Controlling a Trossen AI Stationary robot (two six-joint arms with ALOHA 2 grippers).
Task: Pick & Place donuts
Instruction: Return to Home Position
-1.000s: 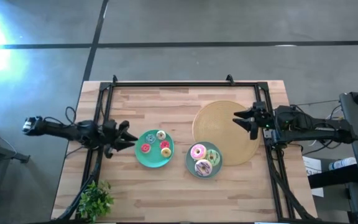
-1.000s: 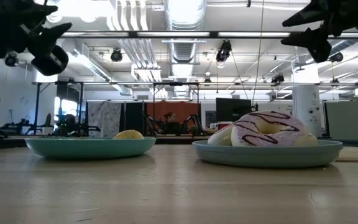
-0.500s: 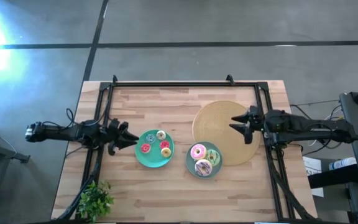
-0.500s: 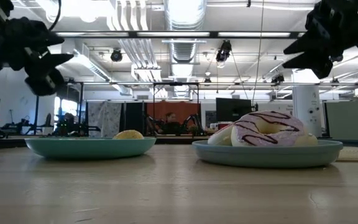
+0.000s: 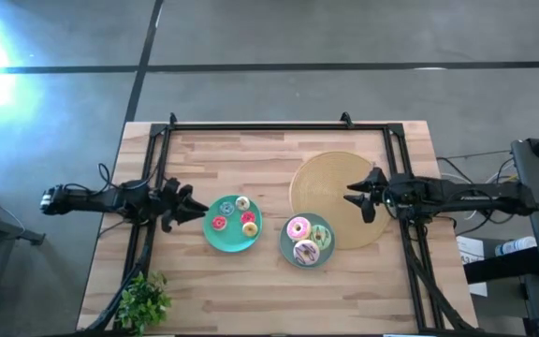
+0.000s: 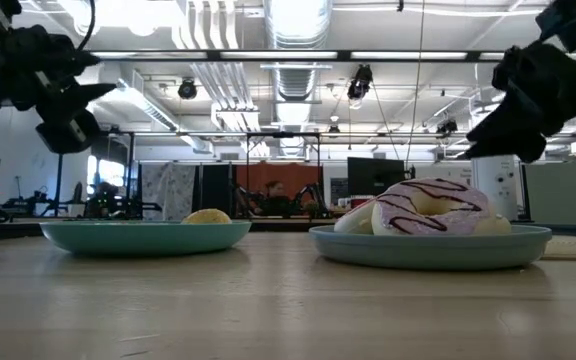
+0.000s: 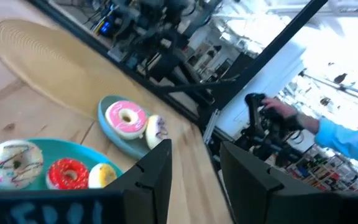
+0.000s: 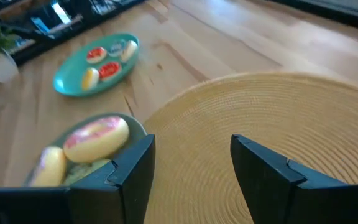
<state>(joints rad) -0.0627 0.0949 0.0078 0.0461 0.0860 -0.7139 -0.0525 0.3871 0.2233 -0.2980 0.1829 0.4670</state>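
Left gripper: left of centre in the high view, just beside the left teal plate; fingers parted, holding nothing
Right gripper: right of centre, over the tan woven disc; fingers spread, empty
Small donuts: white, blue, red and orange rings on the left plate, middle of the frame
Large donuts: pink, green and white-brown ones crowd the right teal plate, at the disc's lower left edge
Change: since a second ago the right arm has stretched out flatter, and in the low view its gripper has dropped from the top right corner to the right edge; the left gripper has sunk slightly; donuts and plates unmoved
Writing: pale blue marks along the bottom edge of the left wrist view, perhaps letters, too blurred to read
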